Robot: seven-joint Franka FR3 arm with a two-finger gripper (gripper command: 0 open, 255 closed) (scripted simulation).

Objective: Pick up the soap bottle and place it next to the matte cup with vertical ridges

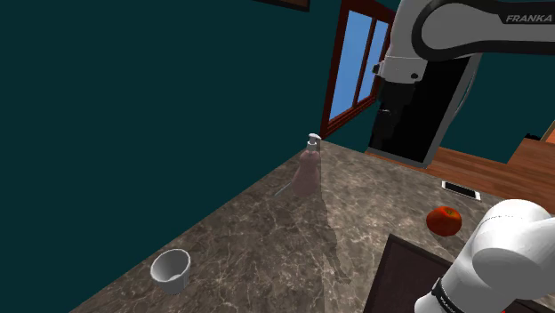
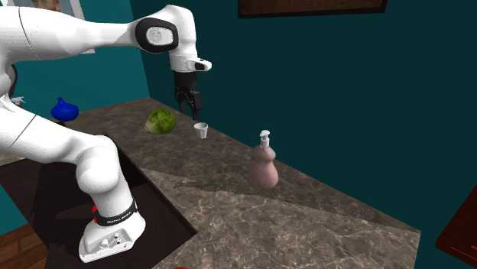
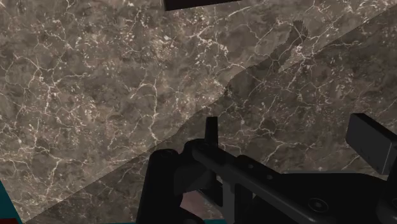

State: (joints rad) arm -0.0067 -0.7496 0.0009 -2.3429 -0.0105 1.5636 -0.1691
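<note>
Brown counter (image 1: 267,240) — pink soap bottle (image 1: 306,171) upright, cup (image 1: 170,269) well apart.

I read one word from here: "FRANKA", in pale capitals on a dark part of the arm (image 1: 471,31), at the shoulder view's top right. In the second exterior view a black band (image 2: 115,216) wraps the arm's lowest white link, just above its base. It carries a line of small white lettering, but I cannot make out the letters.

Dim, seemingly sidelit; broad diagonal shadows
</note>
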